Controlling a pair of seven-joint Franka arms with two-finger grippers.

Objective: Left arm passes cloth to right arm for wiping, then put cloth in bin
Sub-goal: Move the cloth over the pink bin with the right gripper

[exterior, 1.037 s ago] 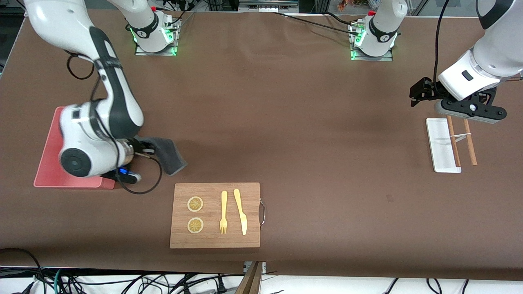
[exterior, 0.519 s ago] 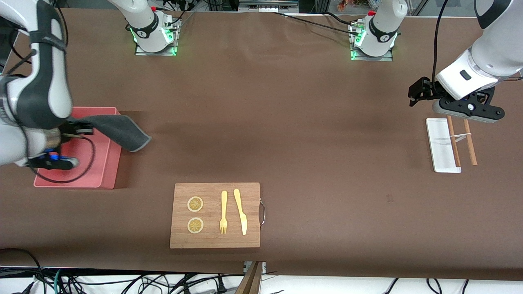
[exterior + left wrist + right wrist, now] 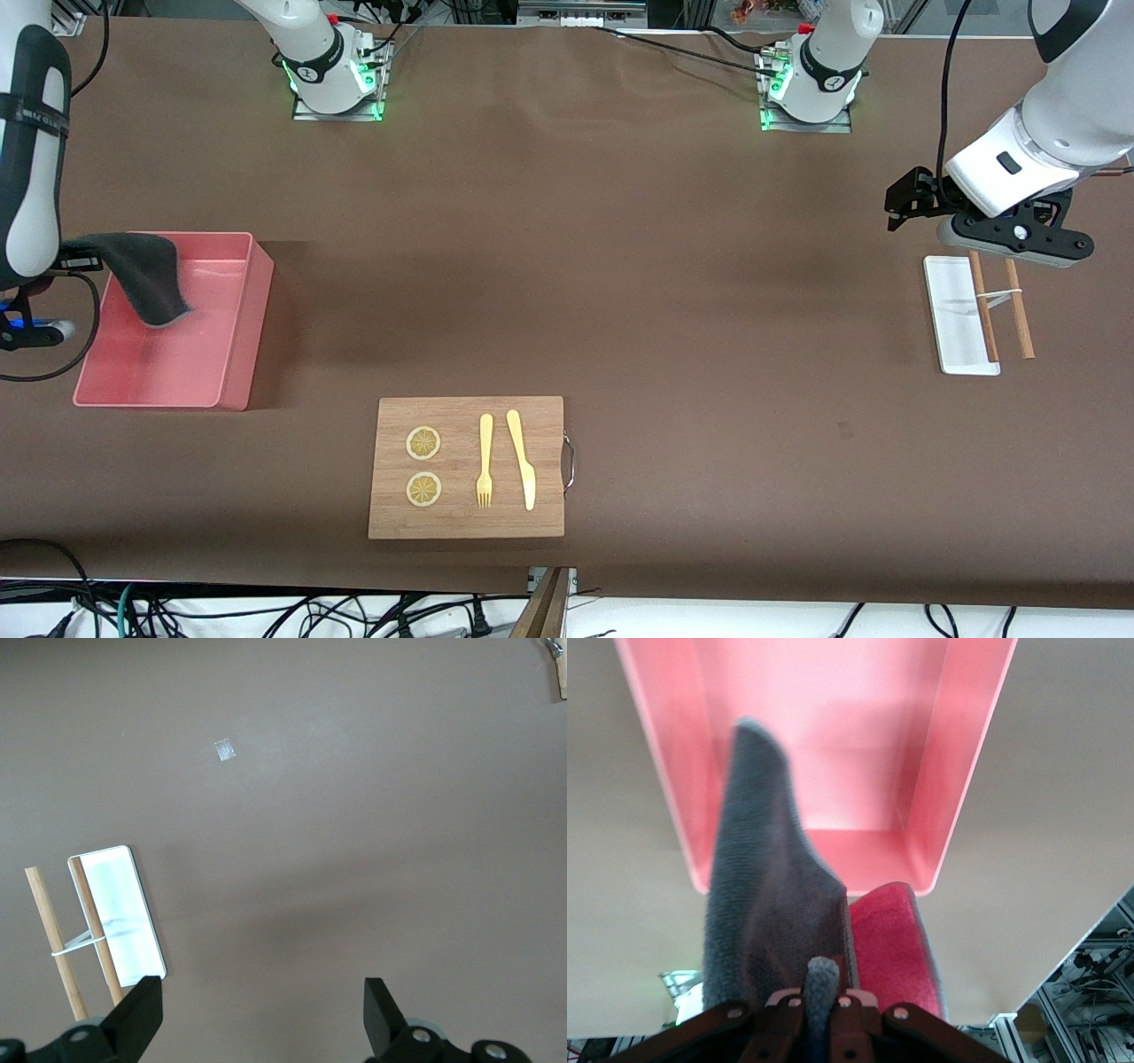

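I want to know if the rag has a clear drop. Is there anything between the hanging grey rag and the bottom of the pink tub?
Nothing: in the right wrist view the grey cloth hangs over the pink plastic bin's bare floor.

Cloth in right gripper, hanging over pink bin.

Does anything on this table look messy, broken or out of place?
Nothing stands out. The grey-and-crimson cloth hangs from the right gripper over the pink plastic bin, as intended. The left gripper waits open.
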